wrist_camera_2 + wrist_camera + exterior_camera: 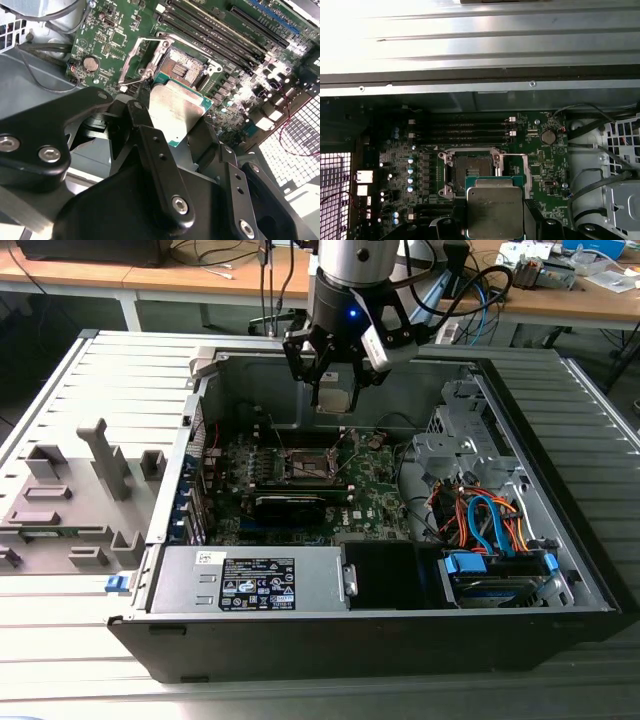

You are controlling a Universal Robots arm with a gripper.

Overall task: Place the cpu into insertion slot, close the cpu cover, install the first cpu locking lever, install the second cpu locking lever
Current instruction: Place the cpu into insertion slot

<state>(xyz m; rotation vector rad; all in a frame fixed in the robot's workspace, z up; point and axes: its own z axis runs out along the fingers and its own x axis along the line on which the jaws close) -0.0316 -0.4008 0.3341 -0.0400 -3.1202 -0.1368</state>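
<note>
My gripper [334,388] hangs above the open computer case, shut on the cpu [336,401], a flat square chip with a silvery metal face. Both wrist views show the cpu [176,107] [495,209] clamped between the black fingers [145,117], held clear of the board. The insertion slot [309,466] [188,66] [470,168] lies open on the green motherboard, just below and ahead of the chip. The cpu cover [136,56] [515,172] is a thin silver frame swung back beside the socket.
A long black card [290,506] sits in front of the socket and memory slots [462,131] run behind it. The power supply [250,582] and a drive bay with orange and blue cables [488,525] line the near side. A grey fixture [70,495] stands at the exterior view's left.
</note>
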